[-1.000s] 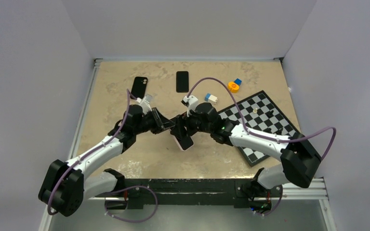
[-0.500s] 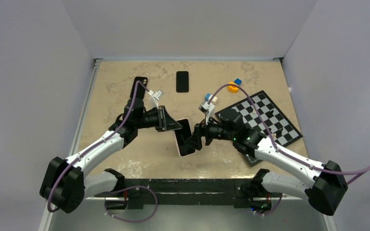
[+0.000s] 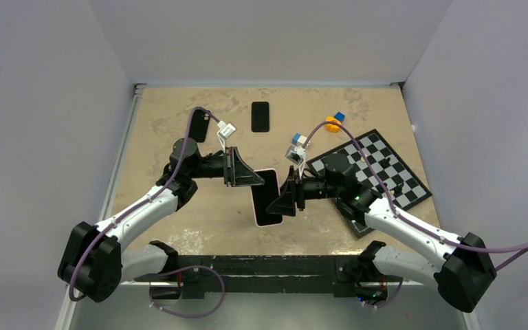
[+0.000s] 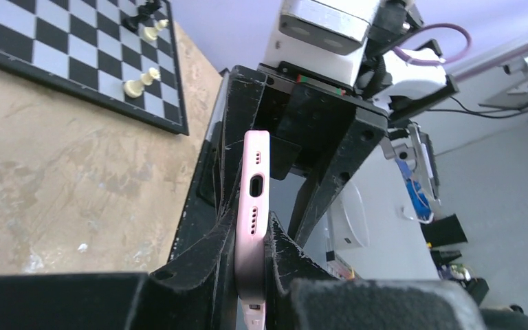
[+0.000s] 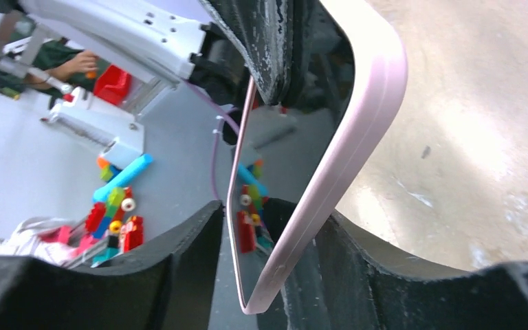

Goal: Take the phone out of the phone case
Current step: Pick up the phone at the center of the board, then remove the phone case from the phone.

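The left hand (image 3: 258, 180) is pinching the far end of the phone (image 3: 265, 196), one finger (image 4: 203, 271) on each broad face. In the left wrist view the pink case (image 4: 255, 196) runs edge-on between them, its charging port and speaker holes showing. The right hand (image 3: 273, 205) is closing on the opposite, near end, its fingers (image 5: 179, 282) to either side of the glass. The phone sits inside the case, with the pink rim (image 5: 364, 130) wrapped round the dark, reflective screen (image 5: 246, 227) (a jumble of coloured bricks is mirrored in it). The two hands face each other nose to nose over the middle of the counter (image 3: 179, 227); whether the phone touches it I cannot tell.

Further out, a chessboard (image 3: 385, 172) lies under the right arm with a few pieces (image 4: 134, 86) on it. A second black phone (image 3: 260, 116) lies flat near the back edge, and an orange disc (image 3: 332, 124) and a blue block (image 3: 339, 117) sit beside the board's far corner
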Robot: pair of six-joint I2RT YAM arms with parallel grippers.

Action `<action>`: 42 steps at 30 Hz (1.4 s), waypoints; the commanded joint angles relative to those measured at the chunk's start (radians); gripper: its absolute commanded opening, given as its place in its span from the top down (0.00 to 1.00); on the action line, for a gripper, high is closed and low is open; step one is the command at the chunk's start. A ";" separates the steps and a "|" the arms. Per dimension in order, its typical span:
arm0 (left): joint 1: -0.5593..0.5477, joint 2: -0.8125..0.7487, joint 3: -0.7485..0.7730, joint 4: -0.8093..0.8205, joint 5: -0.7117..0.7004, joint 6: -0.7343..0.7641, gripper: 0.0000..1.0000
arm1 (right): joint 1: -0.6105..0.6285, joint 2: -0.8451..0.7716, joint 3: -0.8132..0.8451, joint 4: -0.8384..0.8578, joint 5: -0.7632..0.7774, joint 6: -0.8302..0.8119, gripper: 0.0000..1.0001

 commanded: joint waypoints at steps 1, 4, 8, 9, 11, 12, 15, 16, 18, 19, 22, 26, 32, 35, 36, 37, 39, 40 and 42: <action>-0.003 0.007 0.001 0.208 0.101 -0.087 1.00 | -0.007 -0.001 -0.001 0.158 -0.100 0.092 0.48; -0.013 0.009 -0.011 0.237 0.124 -0.079 1.00 | -0.013 -0.002 -0.012 0.236 -0.099 0.140 0.48; -0.026 0.026 0.001 0.330 0.173 -0.139 1.00 | -0.024 0.045 0.051 0.181 -0.127 0.112 0.55; -0.025 0.022 0.000 0.344 0.180 -0.150 1.00 | -0.024 0.056 0.065 0.166 -0.126 0.098 0.61; -0.029 0.017 0.010 0.338 0.179 -0.153 1.00 | -0.024 0.085 0.081 0.166 -0.145 0.095 0.79; -0.029 0.015 0.019 0.331 0.173 -0.157 1.00 | -0.024 0.098 0.097 0.163 -0.155 0.096 0.90; -0.027 -0.008 0.034 0.297 0.129 -0.146 0.81 | -0.026 0.076 0.078 0.224 -0.139 0.150 1.00; -0.025 -0.036 0.033 0.236 0.091 -0.111 0.65 | -0.038 0.050 0.061 0.241 -0.090 0.180 1.00; -0.026 -0.112 0.025 0.045 -0.012 -0.002 0.49 | -0.079 0.007 0.041 0.247 -0.008 0.256 1.00; -0.026 -0.159 0.021 -0.066 -0.082 0.063 0.45 | -0.105 -0.006 0.035 0.259 -0.002 0.293 1.00; -0.026 -0.296 -0.013 -0.370 -0.334 0.156 0.44 | -0.171 -0.044 0.020 0.278 0.022 0.363 1.00; -0.030 -0.380 -0.157 -0.275 -0.402 0.045 0.61 | -0.241 -0.093 0.026 0.272 0.034 0.373 1.00; -0.068 -0.293 -0.219 0.072 -0.246 -0.089 0.49 | -0.268 -0.073 0.108 0.228 -0.026 0.354 1.00; -0.085 -0.244 -0.182 0.095 -0.211 -0.073 0.42 | -0.267 -0.075 0.122 0.223 -0.036 0.358 1.00; -0.088 -0.227 -0.178 0.123 -0.202 -0.083 0.41 | -0.267 -0.077 0.123 0.230 -0.037 0.364 1.00; -0.089 -0.211 -0.178 0.165 -0.192 -0.100 0.41 | -0.267 -0.079 0.122 0.236 -0.043 0.370 1.00; -0.093 -0.175 -0.172 0.248 -0.170 -0.129 0.42 | -0.267 -0.079 0.117 0.243 -0.047 0.378 1.00; -0.094 -0.160 -0.166 0.265 -0.161 -0.139 0.44 | -0.266 -0.078 0.113 0.251 -0.049 0.384 1.00; -0.097 -0.136 -0.161 0.314 -0.149 -0.159 0.48 | -0.268 -0.077 0.105 0.268 -0.051 0.393 1.00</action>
